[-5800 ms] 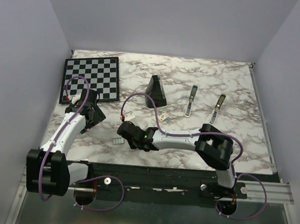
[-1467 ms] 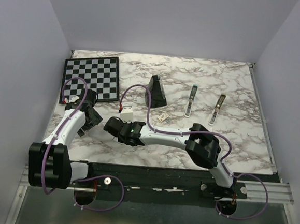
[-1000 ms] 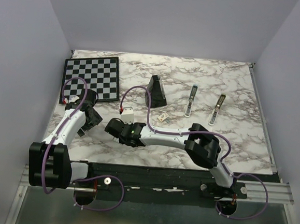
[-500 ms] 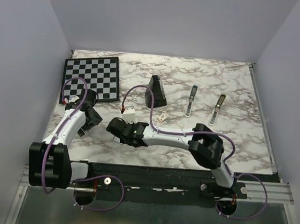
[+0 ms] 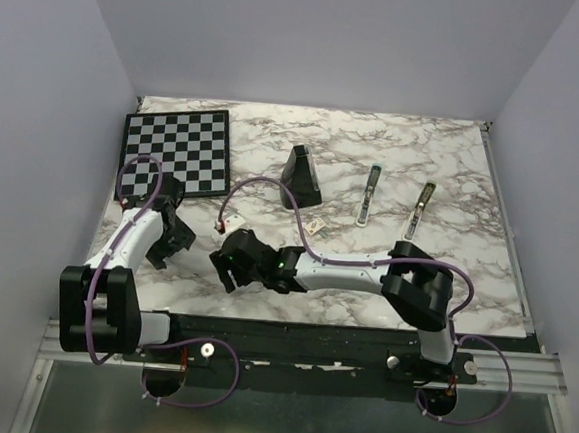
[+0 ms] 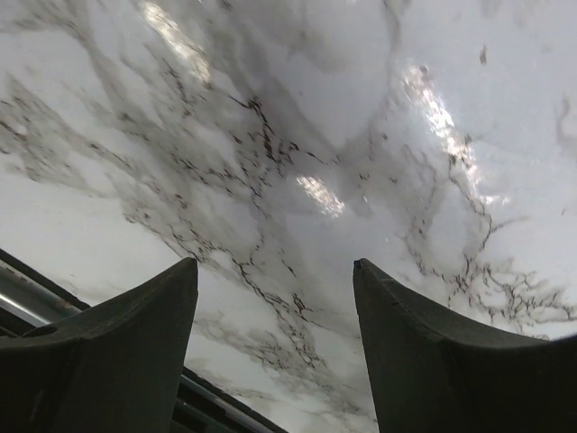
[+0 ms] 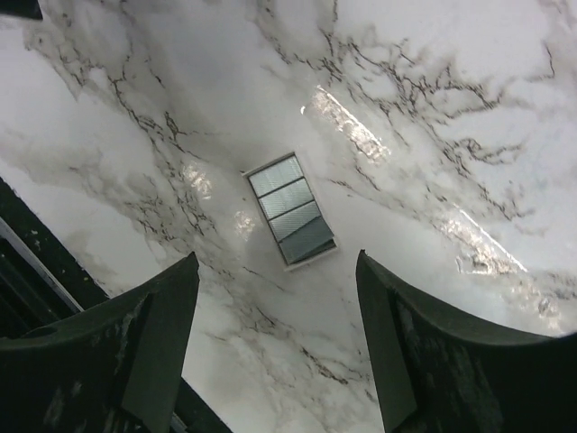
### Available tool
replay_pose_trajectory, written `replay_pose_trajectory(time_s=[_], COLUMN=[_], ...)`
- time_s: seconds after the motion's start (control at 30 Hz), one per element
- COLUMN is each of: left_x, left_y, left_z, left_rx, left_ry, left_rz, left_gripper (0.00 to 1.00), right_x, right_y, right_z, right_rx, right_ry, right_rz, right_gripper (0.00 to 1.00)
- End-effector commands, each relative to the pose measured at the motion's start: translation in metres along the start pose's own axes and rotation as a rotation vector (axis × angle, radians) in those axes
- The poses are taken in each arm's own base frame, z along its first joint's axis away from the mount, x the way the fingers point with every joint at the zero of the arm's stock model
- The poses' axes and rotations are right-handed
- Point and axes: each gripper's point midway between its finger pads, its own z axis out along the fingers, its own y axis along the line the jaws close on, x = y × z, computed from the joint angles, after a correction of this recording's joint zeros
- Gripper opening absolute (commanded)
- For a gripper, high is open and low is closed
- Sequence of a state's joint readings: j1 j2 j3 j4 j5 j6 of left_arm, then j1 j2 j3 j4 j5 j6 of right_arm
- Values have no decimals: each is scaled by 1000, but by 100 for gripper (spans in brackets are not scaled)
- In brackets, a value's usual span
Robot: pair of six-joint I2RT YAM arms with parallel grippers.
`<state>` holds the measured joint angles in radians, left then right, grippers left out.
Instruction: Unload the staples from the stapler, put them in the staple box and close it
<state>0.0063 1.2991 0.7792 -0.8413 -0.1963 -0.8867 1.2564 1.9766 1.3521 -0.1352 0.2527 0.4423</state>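
The right hand [image 7: 275,266] hangs low over the near left part of the marble surface [image 5: 453,179], released, its two dark fingers [image 7: 144,361] spread wide with nothing between them. In its wrist view the staples [image 7: 290,209] lie flat on the surface as a small grey ridged strip, just beyond the fingertips and roughly centred on the gap, touching neither finger. In the overhead view the hand covers that spot, so the strip cannot be made out there. The stapler [image 5: 368,196] lies well apart from the staples, on the far right half of the surface, a slim blue and silver bar pointing roughly away from the arms. It sits between a black wedge [image 5: 301,177] on its left and a thin brown bar [image 5: 419,211] on its right, touching neither. A small pale tag [image 5: 316,225] rests near the wedge's foot. The left hand [image 6: 270,271] is also released, fingers apart over bare marble near the front left edge, below a chessboard [image 5: 174,150] at the far left corner.
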Motion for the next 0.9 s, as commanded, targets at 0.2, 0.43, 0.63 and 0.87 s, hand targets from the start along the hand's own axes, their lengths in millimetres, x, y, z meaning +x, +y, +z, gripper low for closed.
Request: replay_pose_trajectory(time_s=[0.2, 0.43, 0.63, 0.87], left_x=[-30, -32, -32, -31], left_y=[24, 24, 23, 21], left_z=[2, 2, 3, 4], left_rx=[-83, -83, -78, -73], left_ry=[-70, -83, -77, -71], left_rz=[-127, -127, -126, -121], left_gripper=[77, 76, 76, 76], right_x=[-17, -6, 1, 10], right_y=[8, 4, -5, -6], right_z=[30, 46, 53, 58], right_rx=[-89, -80, -36, -39], right_ry=[-40, 9, 31, 54], right_rz=[-277, -305, -326, -318], right_gripper=[79, 75, 69, 63])
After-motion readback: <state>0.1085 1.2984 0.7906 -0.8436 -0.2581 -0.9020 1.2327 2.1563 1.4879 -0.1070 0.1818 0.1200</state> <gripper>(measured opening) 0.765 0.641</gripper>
